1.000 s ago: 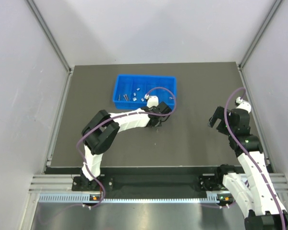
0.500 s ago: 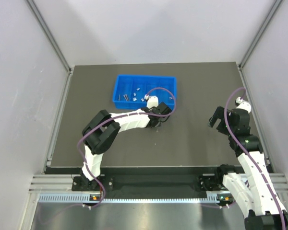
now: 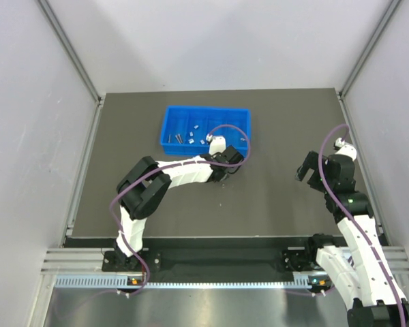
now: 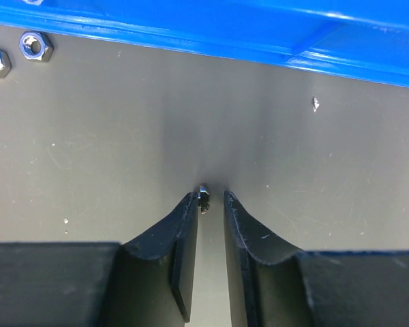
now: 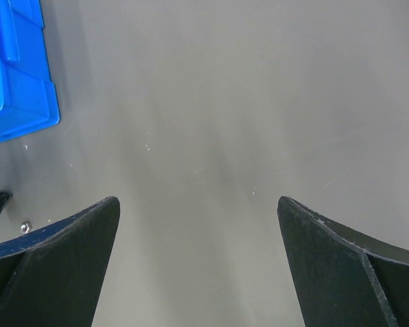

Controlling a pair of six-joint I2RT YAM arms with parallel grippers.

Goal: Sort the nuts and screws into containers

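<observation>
A tiny metal piece [image 4: 203, 197], nut or screw unclear, lies on the table [image 4: 88, 150] just short of the blue tray's [image 4: 191, 27] near wall. It sits between the left gripper's [image 4: 210, 201] narrow jaws, touching only one fingertip. Centring it before pinching would likely prevent a flick. Two loose nuts [image 4: 35, 46] lie nearby. The right gripper [image 5: 198, 201] gapes wide, empty.

No legible text, labels or numbers
</observation>
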